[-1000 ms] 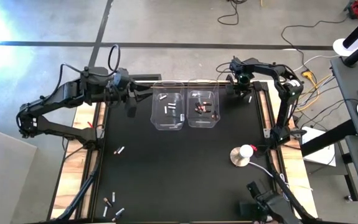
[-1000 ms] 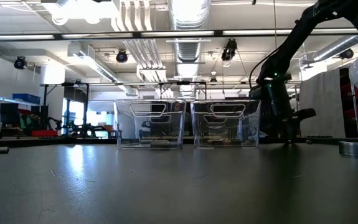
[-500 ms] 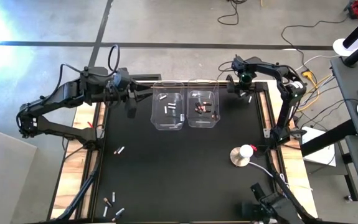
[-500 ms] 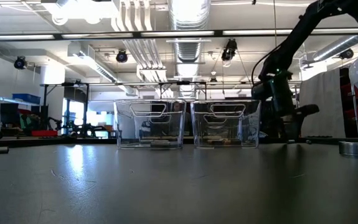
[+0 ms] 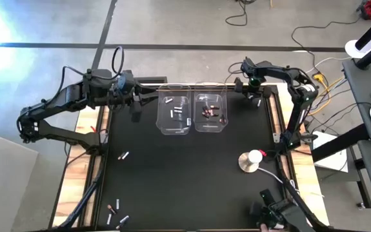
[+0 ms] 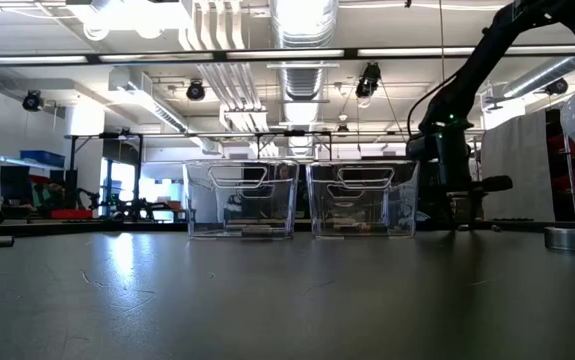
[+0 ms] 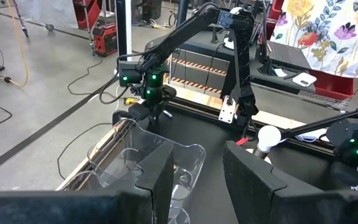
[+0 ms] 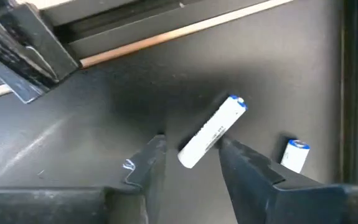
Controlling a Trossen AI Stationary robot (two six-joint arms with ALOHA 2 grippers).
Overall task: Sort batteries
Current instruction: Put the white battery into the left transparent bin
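Note:
My right gripper (image 8: 191, 143) is open at the table's far right corner (image 5: 254, 92). Its fingers stand on either side of one end of a silvery-white battery (image 8: 213, 130) that lies on the black mat. A second white battery (image 8: 294, 154) lies beside it. My left gripper (image 7: 197, 177) is open and waits left of the left clear bin (image 5: 174, 115), which holds silvery batteries. The right bin (image 5: 211, 113) holds dark, copper-ended ones. Loose batteries lie at the mat's left (image 5: 124, 156) and near left corner (image 5: 114, 214). My right gripper comes at the white battery from above, with a finger on each side of the end (image 8: 190, 157) nearest the gripper. The battery lies flat on the mat, slanting across the gap. Whether either finger touches it, I cannot tell.
A round white-topped metal disc (image 5: 251, 160) with a red clip-like piece (image 5: 262, 153) sits on the mat's right side. The two bins stand side by side at the far edge (image 6: 302, 200). The mat's raised frame (image 8: 353, 93) runs close beside my right gripper.
My right gripper has shifted slightly toward the table's right edge at the far corner. The black device at the near right edge, with a person's hand at it, has also moved.

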